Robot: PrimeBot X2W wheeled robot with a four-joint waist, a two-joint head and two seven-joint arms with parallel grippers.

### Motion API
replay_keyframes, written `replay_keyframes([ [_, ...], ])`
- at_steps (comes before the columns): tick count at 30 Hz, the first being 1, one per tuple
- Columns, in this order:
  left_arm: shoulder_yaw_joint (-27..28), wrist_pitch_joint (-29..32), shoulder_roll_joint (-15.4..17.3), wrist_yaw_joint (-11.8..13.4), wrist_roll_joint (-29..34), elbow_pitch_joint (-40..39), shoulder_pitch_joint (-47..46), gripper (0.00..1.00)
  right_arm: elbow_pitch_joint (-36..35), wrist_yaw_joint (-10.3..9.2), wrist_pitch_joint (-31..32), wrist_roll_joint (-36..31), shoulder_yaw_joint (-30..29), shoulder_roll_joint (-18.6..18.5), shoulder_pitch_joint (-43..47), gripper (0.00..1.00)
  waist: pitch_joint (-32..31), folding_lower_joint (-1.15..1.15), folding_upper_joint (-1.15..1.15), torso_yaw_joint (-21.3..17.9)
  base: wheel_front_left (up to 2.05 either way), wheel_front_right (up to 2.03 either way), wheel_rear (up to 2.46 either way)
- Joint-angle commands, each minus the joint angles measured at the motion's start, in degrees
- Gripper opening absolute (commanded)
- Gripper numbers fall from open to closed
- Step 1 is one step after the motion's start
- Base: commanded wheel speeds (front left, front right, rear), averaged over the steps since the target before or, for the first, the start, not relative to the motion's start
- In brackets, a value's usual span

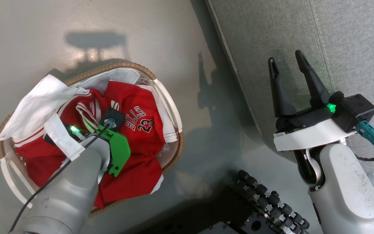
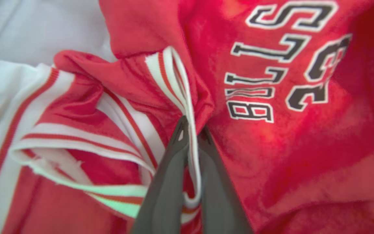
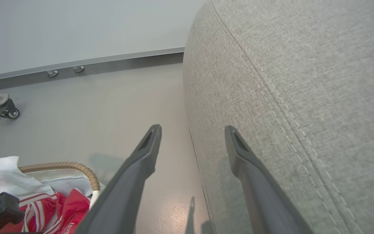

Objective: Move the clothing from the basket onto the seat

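Looking down in the head view, the red BULLS 23 jersey (image 1: 138,97) is all bunched up inside the basket (image 1: 122,65), with one white sleeve (image 1: 37,104) flopped over the brown woven rim on the left side. The basket sits on the grey floor (image 1: 76,26), near the big grey seat (image 1: 271,32) but not touching it.

The left arm reaches down into the basket. In the left wrist view, the left gripper (image 2: 192,125) is pinched tight on a fold of the jersey's white-and-red striped trim (image 2: 190,107), right beside the lettering. You can see the fabric squeezed between the two dark fingers (image 2: 170,169).

The right gripper (image 1: 286,57) is over on the other side, hanging above the seat's rounded edge by the stitched seam. Its fingers are spread wide with nothing between them. Nothing of the jersey is on the seat, it's all in the basket.
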Motion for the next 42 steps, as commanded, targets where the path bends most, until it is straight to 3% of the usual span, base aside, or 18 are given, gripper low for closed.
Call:
replay_keyframes([
  [1, -0.01, -0.8, -0.37, -0.3, -0.55, -0.44, 0.7, 0.0, 0.42, -0.04, -0.12, -0.44, -0.47, -0.12, 0.63, 1.0, -0.97, 0.0, 0.0, 0.62, 0.0, 0.0, 0.0],
  [11, -1.45, -6.27, -2.98, -1.08, -2.24, -4.15, 3.99, 0.0, 2.4, -0.04, -0.12, -5.71, -3.28, -0.18, 1.64, 1.0, -9.56, 0.0, 0.0, 6.42, 0.0, 0.0, 0.0],
  [22, -4.93, -8.71, -3.65, -1.42, -3.18, -15.53, 8.71, 0.0, 4.64, -0.05, -0.12, -12.65, -6.69, -0.21, 5.64, 1.0, -24.56, 0.0, 0.0, 14.89, 0.0, 0.0, 0.0],
  [30, -5.26, -8.61, 0.01, -1.42, -1.88, -25.66, 9.99, 0.0, 6.33, -0.05, -0.12, -15.27, -7.53, -0.21, 10.44, 1.0, -35.12, 0.0, 0.0, 18.68, 0.0, 0.0, 0.0],
  [42, -7.26, -5.13, 7.15, -1.44, -1.35, -36.57, 4.36, 0.0, 7.28, -0.05, -0.12, -16.51, -6.54, -0.18, 15.35, 1.0, -45.56, 0.0, 0.0, 20.67, 0.0, 0.0, 0.0],
])
